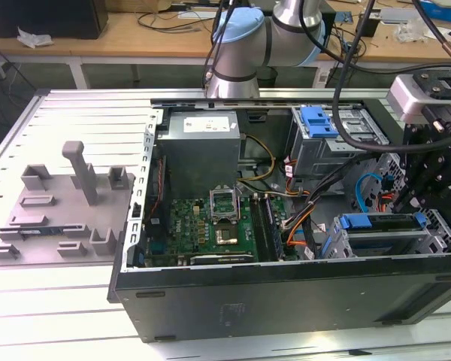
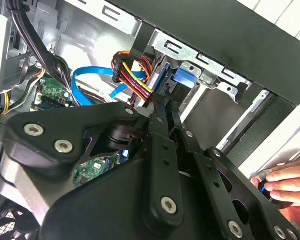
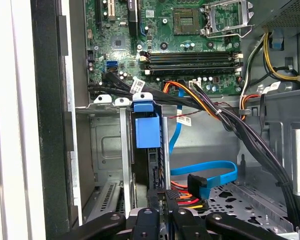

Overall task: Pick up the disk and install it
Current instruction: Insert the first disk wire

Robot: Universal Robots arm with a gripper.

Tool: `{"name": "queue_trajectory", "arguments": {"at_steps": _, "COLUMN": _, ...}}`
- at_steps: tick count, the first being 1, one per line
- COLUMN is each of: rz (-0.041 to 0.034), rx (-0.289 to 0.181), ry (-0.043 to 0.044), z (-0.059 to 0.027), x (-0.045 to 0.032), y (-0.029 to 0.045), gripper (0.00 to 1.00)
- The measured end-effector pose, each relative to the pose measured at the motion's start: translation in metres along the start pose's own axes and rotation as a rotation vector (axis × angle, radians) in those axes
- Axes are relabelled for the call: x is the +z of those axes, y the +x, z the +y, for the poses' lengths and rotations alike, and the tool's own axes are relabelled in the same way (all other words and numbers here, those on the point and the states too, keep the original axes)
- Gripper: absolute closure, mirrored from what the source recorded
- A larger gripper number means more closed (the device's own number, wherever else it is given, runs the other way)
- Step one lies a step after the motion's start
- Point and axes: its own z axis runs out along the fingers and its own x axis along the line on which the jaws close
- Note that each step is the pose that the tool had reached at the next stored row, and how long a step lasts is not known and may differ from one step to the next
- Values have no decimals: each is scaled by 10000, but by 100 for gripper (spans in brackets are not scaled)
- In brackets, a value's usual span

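Observation:
The disk (image 1: 383, 235) stands on edge in the drive bay at the case's near corner, on the exterior view's right, with its blue carrier (image 3: 147, 131) at one end. The same blue carrier (image 2: 182, 77) sits between the bay's metal rails. My gripper (image 3: 163, 194) hangs over the disk's other end, beside the orange-and-yellow power plug (image 3: 187, 200). Its fingers (image 2: 161, 117) run together to a narrow tip, and something thin seems held between them. The black wrist assembly (image 1: 436, 165) stands above the bay.
A blue bracket (image 1: 319, 120) tops the rear drive cage. The motherboard (image 1: 210, 222), the power supply (image 1: 203, 143) and blue data cables (image 3: 205, 172) crowd the case. A grey fixture plate (image 1: 60, 210) lies outside the case. A person's hand (image 2: 285, 185) is near the gripper body.

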Motion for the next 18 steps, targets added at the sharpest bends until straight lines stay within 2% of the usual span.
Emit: {"name": "queue_trajectory", "arguments": {"at_steps": 18, "rz": 1, "rx": 1, "ry": 0, "z": 1, "x": 26, "y": 5, "gripper": 83}}
